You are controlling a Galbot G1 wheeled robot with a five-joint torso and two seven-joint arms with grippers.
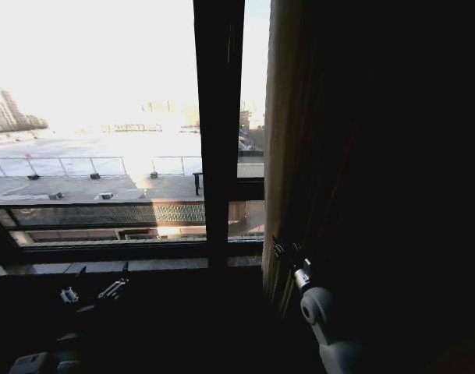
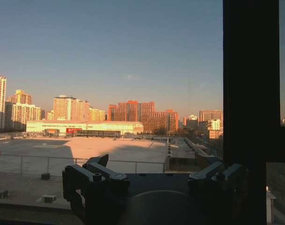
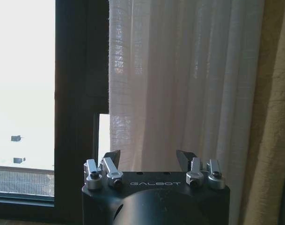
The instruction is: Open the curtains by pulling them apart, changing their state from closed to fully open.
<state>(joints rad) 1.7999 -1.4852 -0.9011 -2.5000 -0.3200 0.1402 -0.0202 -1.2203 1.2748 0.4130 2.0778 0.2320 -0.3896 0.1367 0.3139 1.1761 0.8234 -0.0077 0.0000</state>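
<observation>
A sheer white pleated curtain (image 3: 179, 84) hangs bunched to the right of the window, and in the head view it is a dim vertical band (image 1: 284, 156). My right gripper (image 3: 148, 160) is open and faces the lower part of this panel, near its inner edge. No fabric lies between its fingers. The head view has that right gripper (image 1: 286, 255) low against the curtain's folds. My left gripper (image 1: 93, 292) is open, low at the sill, and points out through the bare glass. The left wrist view gives the left gripper (image 2: 154, 168) with nothing in it.
A dark vertical window frame bar (image 1: 219, 132) stands left of the curtain, also seen as the frame bar (image 3: 81, 93). A heavier beige drape (image 3: 273, 140) hangs beside the sheer panel. The window sill (image 1: 128, 265) runs below the glass. The room to the right is dark.
</observation>
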